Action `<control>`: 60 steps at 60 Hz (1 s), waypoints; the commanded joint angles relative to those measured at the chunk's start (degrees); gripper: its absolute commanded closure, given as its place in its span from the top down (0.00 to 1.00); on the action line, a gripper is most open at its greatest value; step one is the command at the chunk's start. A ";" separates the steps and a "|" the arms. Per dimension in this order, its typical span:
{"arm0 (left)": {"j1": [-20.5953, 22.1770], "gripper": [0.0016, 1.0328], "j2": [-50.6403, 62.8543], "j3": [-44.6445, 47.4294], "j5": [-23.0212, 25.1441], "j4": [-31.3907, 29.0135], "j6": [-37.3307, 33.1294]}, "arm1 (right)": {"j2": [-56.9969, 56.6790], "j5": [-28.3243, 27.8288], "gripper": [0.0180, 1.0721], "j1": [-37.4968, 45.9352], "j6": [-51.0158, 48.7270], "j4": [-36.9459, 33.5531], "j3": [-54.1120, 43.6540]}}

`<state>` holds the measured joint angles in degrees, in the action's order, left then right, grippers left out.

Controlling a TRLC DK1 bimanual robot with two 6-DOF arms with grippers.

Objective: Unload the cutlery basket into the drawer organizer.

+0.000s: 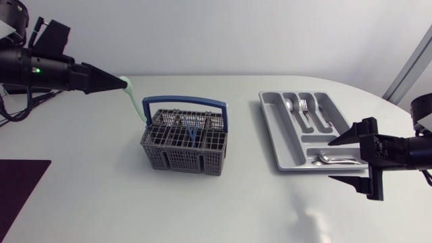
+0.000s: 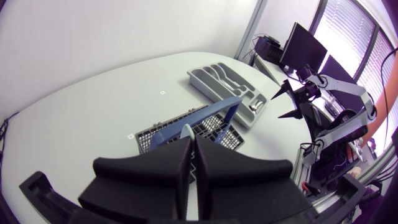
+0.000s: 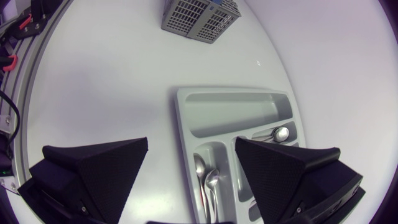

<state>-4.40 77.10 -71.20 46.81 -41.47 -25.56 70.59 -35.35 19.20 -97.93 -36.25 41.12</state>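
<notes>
Head view | left jaws clenched on green utensil point(image 1: 135, 101) by basket point(image 1: 179, 156) | right jaws released at organizer point(image 1: 269, 128)

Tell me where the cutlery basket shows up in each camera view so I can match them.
Head view: cutlery basket at table centre, left of the drawer organizer.
Left wrist view: basket just ahead of the left pincer, which is shut on a teal utensil; organizer beyond it.
Right wrist view: basket far ahead of the open right pincer, past the organizer.
Shared landmark: the organizer.
</notes>
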 commanded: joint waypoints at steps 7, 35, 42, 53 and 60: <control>1.86 0.03 -5.47 -1.93 4.87 -3.35 -5.29 | -7.13 -2.44 0.96 -3.82 4.06 -5.67 -0.61; 22.33 0.03 -4.24 4.40 7.51 -5.02 -16.01 | -17.68 -3.23 0.95 -29.57 30.87 -7.43 3.00; 26.03 0.03 -2.31 3.96 8.56 -5.81 -17.94 | -17.50 -3.23 0.95 -34.32 35.79 -4.44 3.44; 29.72 0.03 0.24 2.56 11.82 -6.25 -19.61 | -15.92 -4.37 0.95 -40.65 39.66 -3.48 4.49; 30.95 0.03 2.09 1.33 14.10 -6.34 -21.55 | -15.39 -6.04 0.90 -43.02 43.09 -1.10 4.49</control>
<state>25.69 77.30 -68.23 58.70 -47.09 -44.25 54.26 -40.34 -22.24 -58.54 -38.59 44.38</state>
